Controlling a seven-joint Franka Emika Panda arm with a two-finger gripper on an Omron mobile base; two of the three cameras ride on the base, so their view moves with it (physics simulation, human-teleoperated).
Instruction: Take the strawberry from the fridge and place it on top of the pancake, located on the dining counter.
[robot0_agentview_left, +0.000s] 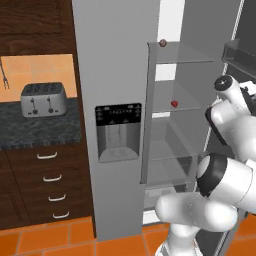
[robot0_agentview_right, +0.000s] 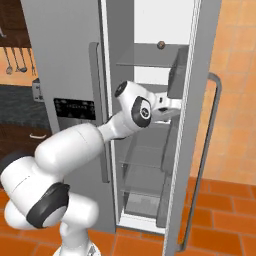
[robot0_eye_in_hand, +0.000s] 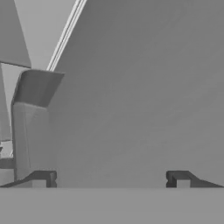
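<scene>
A: What colours stand out?
B: A grey fridge (robot0_agentview_left: 115, 75) with a black dispenser panel (robot0_agentview_left: 118, 115), a tiny red strawberry (robot0_agentview_left: 174, 104) inside.
A: And around it?
B: Silver toaster (robot0_agentview_left: 42, 99) on a dark speckled worktop (robot0_agentview_left: 40, 127), dark wood drawers (robot0_agentview_left: 50, 185), orange floor tiles (robot0_agentview_left: 45, 237).

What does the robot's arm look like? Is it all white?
Mostly. The arm is made of fat, rounded, glossy white tubes joined by black rings, with round dark caps at the bends. Its end effector has two small dark grey blocky fingertips. No cables or writing show.
</scene>
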